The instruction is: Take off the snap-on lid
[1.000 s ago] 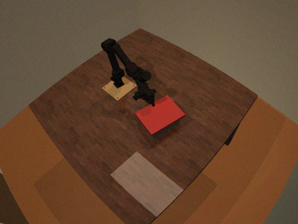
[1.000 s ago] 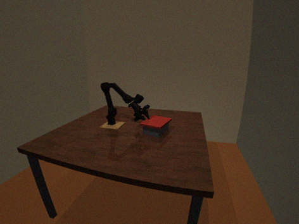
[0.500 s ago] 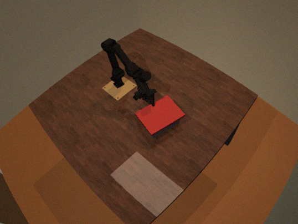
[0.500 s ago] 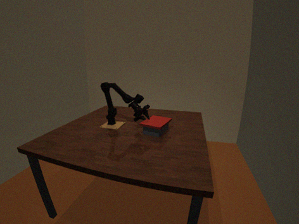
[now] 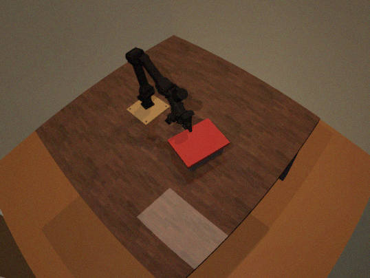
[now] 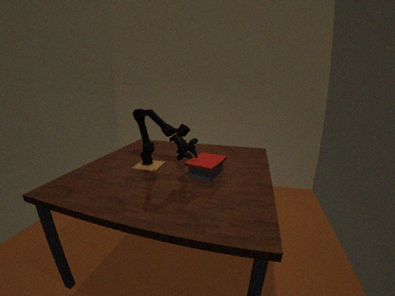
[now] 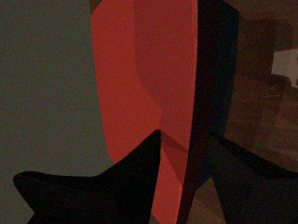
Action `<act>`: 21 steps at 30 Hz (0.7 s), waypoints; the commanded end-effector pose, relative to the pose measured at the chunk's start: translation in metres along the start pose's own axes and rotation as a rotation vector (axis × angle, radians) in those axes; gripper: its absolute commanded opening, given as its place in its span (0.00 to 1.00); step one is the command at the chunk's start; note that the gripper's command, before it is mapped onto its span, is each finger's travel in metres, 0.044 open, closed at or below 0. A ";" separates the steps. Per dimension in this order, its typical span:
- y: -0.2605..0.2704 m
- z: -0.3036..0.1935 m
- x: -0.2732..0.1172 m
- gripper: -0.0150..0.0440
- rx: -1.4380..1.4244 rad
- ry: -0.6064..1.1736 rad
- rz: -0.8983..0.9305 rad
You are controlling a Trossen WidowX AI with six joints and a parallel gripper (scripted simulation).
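Note:
The red lid (image 5: 203, 144) (image 6: 207, 160) (image 7: 125, 85) lies on top of the dark blue-grey storage box (image 5: 206, 161) (image 6: 201, 173) (image 7: 226, 80) and overhangs its sides. The box stands on the table (image 5: 113, 155) (image 6: 154, 209). My gripper (image 5: 190, 130) (image 6: 196, 156) (image 7: 182, 136) is shut on the lid's edge on the side nearest the arm's base. In the wrist view one finger lies over the lid's top face and the other is on the underside of its rim. The lower finger is hidden in the top view.
The arm stands on a tan base plate (image 5: 156, 111) (image 6: 150, 167). A pale grey rectangle (image 5: 182, 227) lies on the table near its front edge in the top view. The table's edges drop to an orange floor (image 5: 62, 206) (image 6: 99, 254).

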State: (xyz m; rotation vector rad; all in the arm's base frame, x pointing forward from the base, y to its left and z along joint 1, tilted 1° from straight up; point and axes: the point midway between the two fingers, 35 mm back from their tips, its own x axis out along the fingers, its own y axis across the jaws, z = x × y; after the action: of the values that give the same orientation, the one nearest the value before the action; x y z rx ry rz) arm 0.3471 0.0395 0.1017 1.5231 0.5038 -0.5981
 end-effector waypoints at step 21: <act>0.005 0.000 -0.005 0.25 0.001 0.001 0.004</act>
State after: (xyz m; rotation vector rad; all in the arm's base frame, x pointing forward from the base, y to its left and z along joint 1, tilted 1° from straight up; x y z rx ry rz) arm 0.3463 0.0394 0.1037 1.5205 0.5088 -0.6033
